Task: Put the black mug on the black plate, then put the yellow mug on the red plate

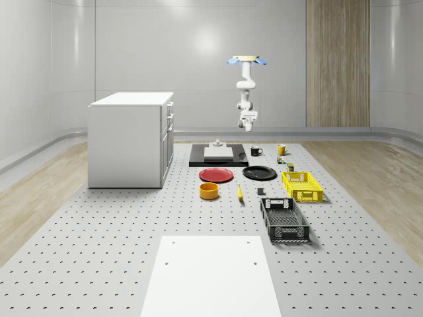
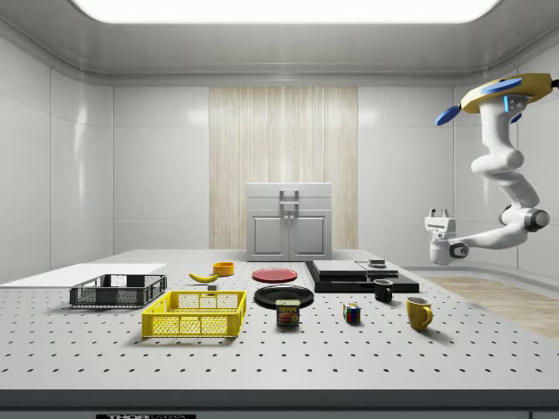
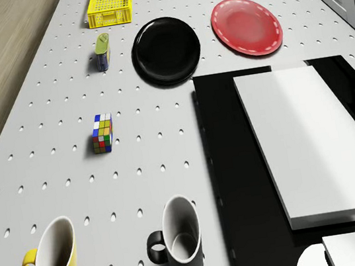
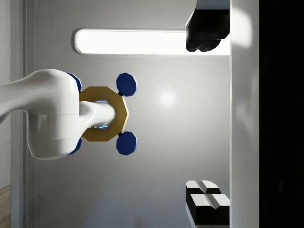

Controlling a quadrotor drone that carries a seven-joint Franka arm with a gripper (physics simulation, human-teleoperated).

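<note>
Right now the yellow-bodied quadrotor drone (image 1: 246, 60) w/ blue rotors hovers high above the far end of the grey perforated table (image 1: 119, 264), the white arm hanging below it and bent so the two-finger gripper (image 2: 438, 212) points upward, well above the tabletop and touching nothing. In the wrist view the black-and-white fingers (image 4: 205, 29) sit far apart, so the jaws are wide and empty. The glossy black mug (image 3: 183, 244) stands upright on the table near its far end, just beside the edge of the flat black slab (image 3: 232, 185) that carries a white block (image 3: 312, 139). The glossy yellow mug (image 3: 55, 265) stands upright close by, on the black mug's right in the whole-scene view. Nearer the camera in that view lie the round black plate (image 1: 259, 173) and, to its left, the round red plate (image 1: 217, 175); both are bare. A multicoloured puzzle cube (image 3: 103, 133) sits btwn the mugs and the black plate.
</note>
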